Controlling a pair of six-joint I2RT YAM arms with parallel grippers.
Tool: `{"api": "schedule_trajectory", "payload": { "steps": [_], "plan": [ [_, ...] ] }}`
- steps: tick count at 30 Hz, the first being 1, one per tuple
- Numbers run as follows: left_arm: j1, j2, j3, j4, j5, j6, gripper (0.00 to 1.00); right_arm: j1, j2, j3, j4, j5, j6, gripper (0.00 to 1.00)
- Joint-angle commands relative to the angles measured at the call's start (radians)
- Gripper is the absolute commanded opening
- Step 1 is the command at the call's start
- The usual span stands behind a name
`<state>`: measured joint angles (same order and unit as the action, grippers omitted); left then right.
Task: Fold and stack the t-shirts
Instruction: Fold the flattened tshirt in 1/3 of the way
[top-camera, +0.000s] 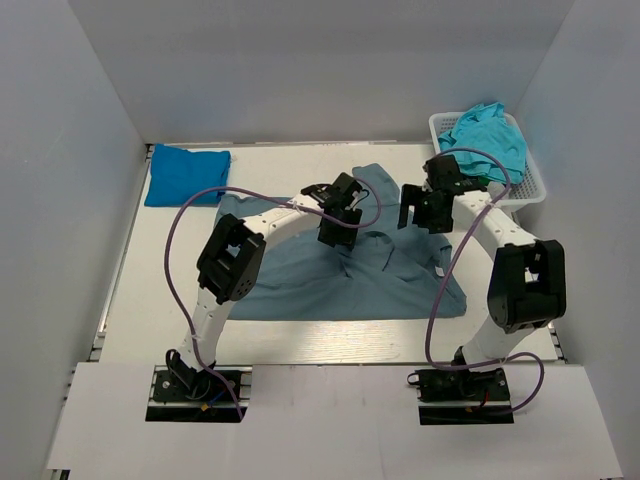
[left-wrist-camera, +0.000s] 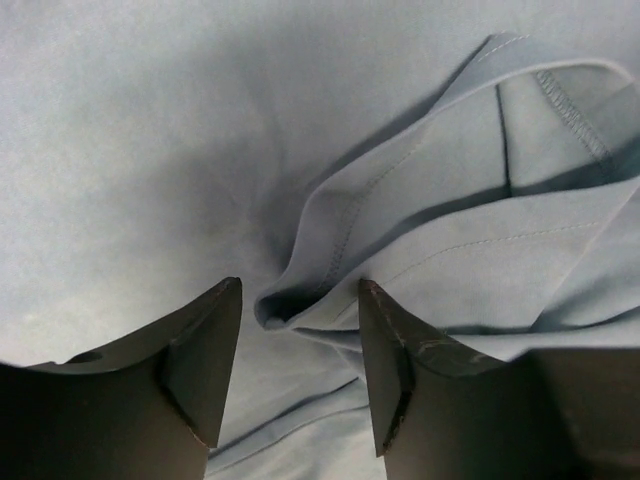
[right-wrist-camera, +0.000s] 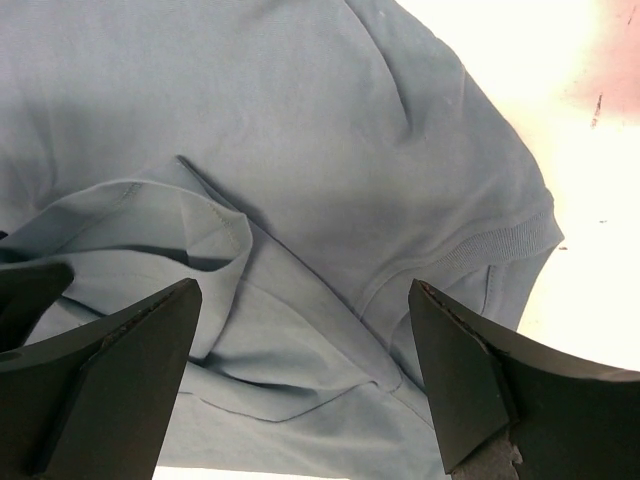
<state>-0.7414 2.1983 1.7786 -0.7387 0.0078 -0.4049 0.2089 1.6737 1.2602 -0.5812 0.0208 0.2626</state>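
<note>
One dusty grey-blue t-shirt (top-camera: 300, 275) lies spread and rumpled in the middle of the worktop (top-camera: 300, 345). Its long axis runs left to right, and one part reaches toward the far edge. A small pale mark near its right edge may be a label, but it is too small to read.

One bright blue t-shirt (top-camera: 187, 173) lies folded into a rectangle at the far left corner, right beside the grey-blue one. At the far right stands one white mesh basket (top-camera: 535, 187) heaped with turquoise t-shirts (top-camera: 487, 135). How many are in the heap cannot be told.

The left gripper (left-wrist-camera: 300, 290) is down over the middle of the grey-blue shirt. Its fingers (left-wrist-camera: 205, 350) are partly open, with a raised fold of stitched hem in the gap between them, not visibly pinched.

The right gripper (right-wrist-camera: 305, 290) hangs just right of it, above the same shirt. Its fingers (right-wrist-camera: 460, 370) are spread wide and hold nothing. Below them show a ribbed neckband (right-wrist-camera: 500, 240) and another turned-over hem.
</note>
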Motion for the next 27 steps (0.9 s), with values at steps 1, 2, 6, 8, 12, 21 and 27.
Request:
{"api": "schedule_trajectory", "payload": {
  "steps": [1, 2, 6, 8, 12, 21, 27],
  "plan": [
    [-0.003, -0.031, -0.016, 0.076, 0.023, -0.009, 0.59, -0.011, -0.045, -0.015, -0.002, 0.005, 0.012, 0.90],
    [-0.003, -0.031, -0.016, 0.076, 0.023, -0.009, 0.54, -0.011, -0.042, -0.016, -0.002, 0.002, 0.009, 0.90],
    [-0.003, -0.040, -0.025, 0.088, 0.023, -0.018, 0.26, -0.012, -0.046, -0.022, 0.000, -0.010, -0.003, 0.90],
    [-0.003, -0.049, -0.025, 0.088, 0.009, -0.018, 0.05, -0.013, -0.048, -0.031, 0.009, -0.071, -0.019, 0.90],
    [-0.003, -0.084, -0.074, 0.088, -0.023, -0.018, 0.00, -0.002, -0.048, -0.048, 0.039, -0.113, -0.051, 0.88],
    [0.017, -0.196, -0.261, 0.208, -0.011, -0.051, 0.00, 0.027, 0.034, -0.018, 0.079, -0.225, -0.088, 0.75],
    [0.017, -0.196, -0.274, 0.228, 0.000, -0.032, 0.00, 0.064, 0.119, 0.019, 0.096, -0.281, -0.108, 0.62]
  ]
}}
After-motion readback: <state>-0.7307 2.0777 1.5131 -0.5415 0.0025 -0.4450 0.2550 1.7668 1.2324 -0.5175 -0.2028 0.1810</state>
